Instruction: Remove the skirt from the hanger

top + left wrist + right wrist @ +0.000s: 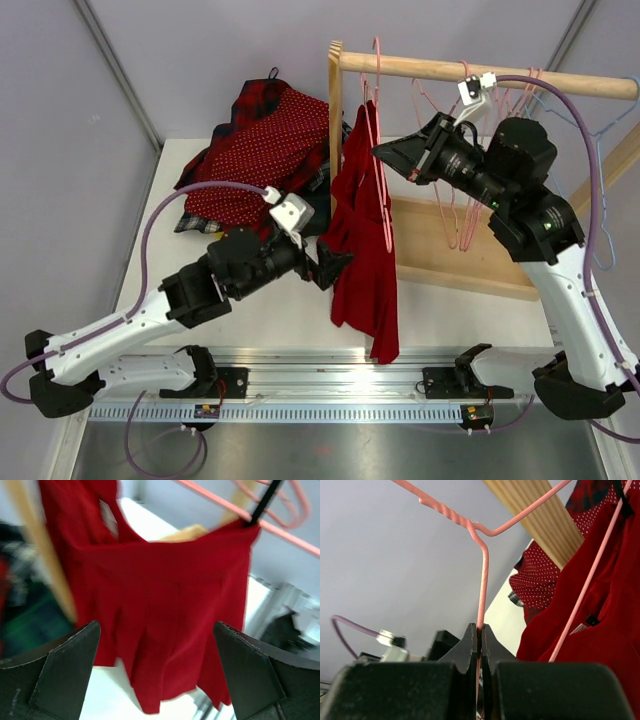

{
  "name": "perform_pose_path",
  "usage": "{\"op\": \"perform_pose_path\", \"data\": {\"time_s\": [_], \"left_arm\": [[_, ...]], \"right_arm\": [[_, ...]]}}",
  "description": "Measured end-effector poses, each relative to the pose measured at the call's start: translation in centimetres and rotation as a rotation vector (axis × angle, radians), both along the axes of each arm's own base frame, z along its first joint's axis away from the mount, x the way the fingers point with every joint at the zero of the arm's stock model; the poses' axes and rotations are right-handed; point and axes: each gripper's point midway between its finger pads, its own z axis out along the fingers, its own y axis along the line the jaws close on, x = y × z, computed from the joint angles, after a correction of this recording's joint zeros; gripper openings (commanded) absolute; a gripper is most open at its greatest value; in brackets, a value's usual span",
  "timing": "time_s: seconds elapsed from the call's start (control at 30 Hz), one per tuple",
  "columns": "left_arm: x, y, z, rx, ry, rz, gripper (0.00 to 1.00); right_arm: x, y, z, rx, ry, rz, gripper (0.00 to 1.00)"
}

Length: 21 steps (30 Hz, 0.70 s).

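While the right gripper (pixel 480 630) clamped one pink wire hanger (pixel 484 575) between its two fingers, the left gripper (pixel 335 268) gaped wide, facing one red skirt (pixel 170 605).

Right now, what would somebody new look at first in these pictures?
The bright red pleated fabric skirt dangles in the middle, below the light wooden rail. The right tool is pinched shut on a thin pink wire hanger beside it, and the left tool faces the skirt, wide open.
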Motion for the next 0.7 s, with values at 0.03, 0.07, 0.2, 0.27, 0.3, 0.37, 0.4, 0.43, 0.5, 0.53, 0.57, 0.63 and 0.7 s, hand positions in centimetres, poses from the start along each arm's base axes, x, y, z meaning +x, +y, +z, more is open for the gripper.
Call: {"op": "perform_pose_path", "data": {"time_s": [0.03, 0.07, 0.2, 0.27, 0.3, 0.37, 0.4, 0.43, 0.5, 0.53, 0.57, 0.63, 0.7], "left_arm": [[-0.7, -0.8, -0.4, -0.010, 0.009, -0.036, 0.99], [-1.3, -1.7, -0.6, -0.017, 0.016, -0.071, 0.99], [-4.0, -5.4, -1.6, -0.033, 0.029, -0.189, 0.99], [-4.6, -7.0, -2.1, -0.034, 0.034, -0.217, 0.99], [-4.7, -7.7, -2.4, -0.033, 0.037, -0.225, 0.99], [-4.7, -8.8, -2.9, -0.029, 0.041, -0.235, 0.99], [-4.8, -9.3, -2.9, -0.029, 0.043, -0.239, 0.99], [-4.7, -9.8, -2.8, -0.030, 0.042, -0.240, 0.99], [-4.6, -10.7, -2.0, -0.041, 0.034, -0.231, 0.97], [-4.3, -11.1, -1.5, -0.049, 0.025, -0.215, 0.96], [-4.0, -11.4, -0.9, -0.060, 0.014, -0.197, 0.88], [-3.5, -11.6, 0.1, -0.085, -0.008, -0.169, 0.72], [-2.9, -11.8, 0.8, -0.105, -0.025, -0.138, 0.49]], "right_arm": [[-0.5, -0.2, 0.5, 0.008, -0.013, 0.001, 0.00], [-0.9, -0.5, 1.0, 0.014, -0.024, 0.002, 0.00], [-1.9, -1.0, 2.0, 0.034, -0.045, 0.003, 0.00], [-2.0, -1.0, 2.1, 0.038, -0.044, 0.003, 0.00], [-2.0, -1.0, 2.1, 0.039, -0.042, 0.003, 0.00], [-2.0, -1.0, 2.1, 0.042, -0.038, 0.002, 0.00], [-2.1, -1.1, 2.1, 0.043, -0.038, 0.002, 0.00], [-2.1, -1.1, 2.1, 0.042, -0.035, 0.002, 0.00], [-2.4, -1.3, 2.1, 0.044, -0.030, 0.002, 0.00], [-2.6, -1.4, 2.1, 0.046, -0.030, 0.002, 0.00], [-2.9, -1.5, 2.3, 0.048, -0.033, 0.002, 0.00], [-3.3, -1.8, 2.6, 0.055, -0.039, 0.001, 0.00], [-3.8, -2.0, 2.9, 0.063, -0.047, 0.002, 0.00]]}}
